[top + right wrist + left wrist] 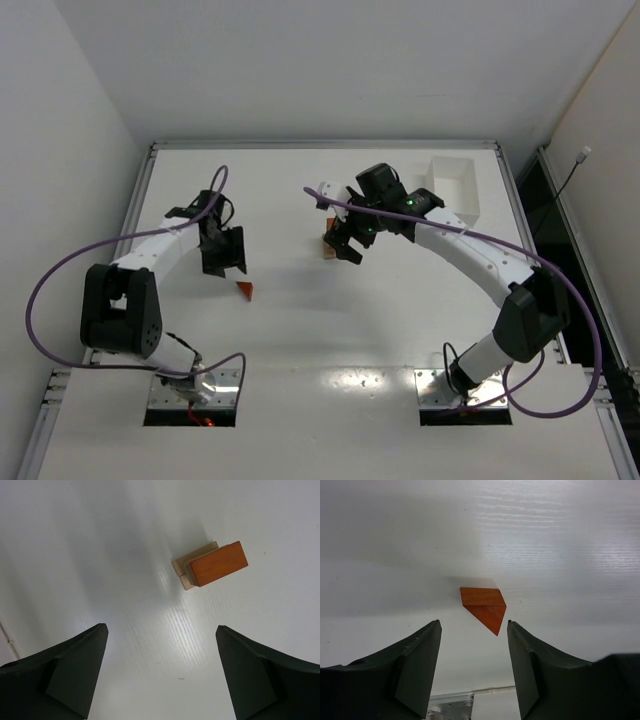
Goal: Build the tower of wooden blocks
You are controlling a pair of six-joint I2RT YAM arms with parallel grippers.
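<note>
Nearer the bench's [300, 340] left edge lay the wedge [484, 607], loose beneath our empty, spread left claw [228, 268]. The started tower [210, 565] stood midway between the side edges, under the spread right claw [345, 250]. We judged the wood light, rigid and slick: pinch the wedge's flat sides.

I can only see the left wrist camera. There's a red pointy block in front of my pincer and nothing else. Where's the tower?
Observer: The tower is off to your right. It sits below the right pincer, which is open and holds nothing.
Child: Is it tall?
Observer: No, it's low. One reddish-brown block lies flat on top of pale tan pieces.
Child: Is anything else out there?
Observer: Yes, a white tray sits at the far right, beyond the tower.
</note>
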